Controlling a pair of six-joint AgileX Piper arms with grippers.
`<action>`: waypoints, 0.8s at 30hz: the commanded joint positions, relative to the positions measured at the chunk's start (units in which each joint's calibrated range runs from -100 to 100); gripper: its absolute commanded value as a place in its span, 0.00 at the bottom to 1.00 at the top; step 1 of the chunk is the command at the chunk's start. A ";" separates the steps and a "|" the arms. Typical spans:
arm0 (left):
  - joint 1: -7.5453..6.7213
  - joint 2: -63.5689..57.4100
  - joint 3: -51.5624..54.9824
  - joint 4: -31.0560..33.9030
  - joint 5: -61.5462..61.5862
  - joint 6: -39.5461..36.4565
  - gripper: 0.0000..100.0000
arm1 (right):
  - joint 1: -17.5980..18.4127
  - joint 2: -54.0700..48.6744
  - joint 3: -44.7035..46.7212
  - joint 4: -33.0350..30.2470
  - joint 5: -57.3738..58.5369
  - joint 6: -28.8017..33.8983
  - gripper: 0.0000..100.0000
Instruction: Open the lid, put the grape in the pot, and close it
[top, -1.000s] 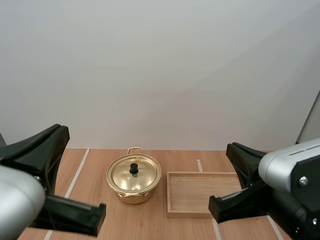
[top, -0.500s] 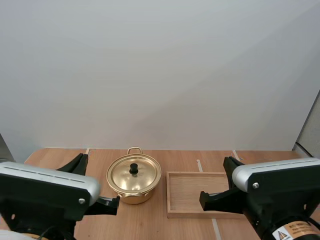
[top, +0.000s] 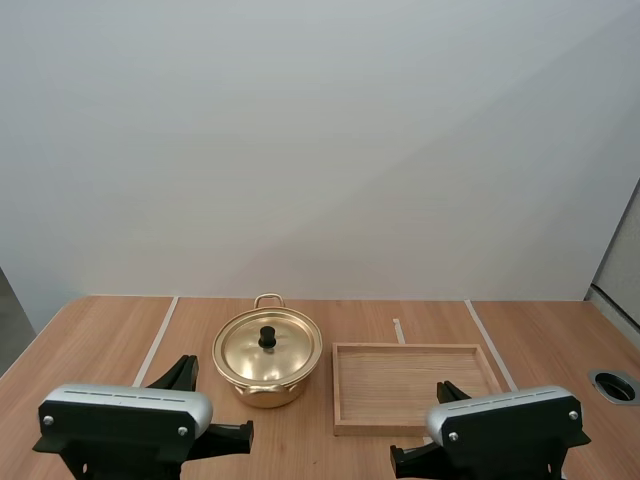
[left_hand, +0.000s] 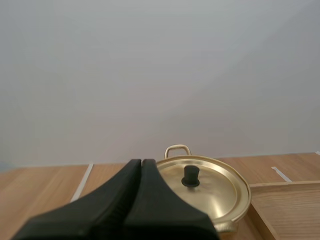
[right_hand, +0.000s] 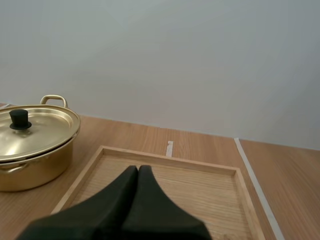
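A gold pot (top: 267, 362) with its lid (top: 268, 346) on and a black knob (top: 268, 337) stands mid-table. In the left wrist view my left gripper (left_hand: 141, 162) is shut, its fingers one dark wedge short of the pot (left_hand: 210, 190) and its knob (left_hand: 190, 175). My right gripper (right_hand: 138, 169) is shut too, low over the near part of the wooden tray (right_hand: 200, 190), with the pot (right_hand: 30, 145) off to its side. Both arms sit low at the near edge in the high view.
The wooden tray (top: 412, 382) lies right of the pot with nothing in it. White tape lines (top: 160, 335) cross the tabletop. A round cable hole (top: 613, 385) sits near the table's right edge.
Both arms have dropped down and back toward the near edge, uncovering more of the table. The pot and tray have not moved.
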 joint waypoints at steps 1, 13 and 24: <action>0.41 -0.19 0.15 0.14 4.32 -3.37 0.01 | -0.30 -0.52 0.23 -0.32 5.85 -0.44 0.00; 1.10 -0.19 0.15 0.14 17.37 -2.73 0.01 | -1.34 -0.52 0.23 0.28 11.31 2.53 0.00; 1.10 -0.19 0.15 0.14 16.47 -2.73 0.01 | -1.30 -0.52 0.23 0.43 11.31 2.53 0.00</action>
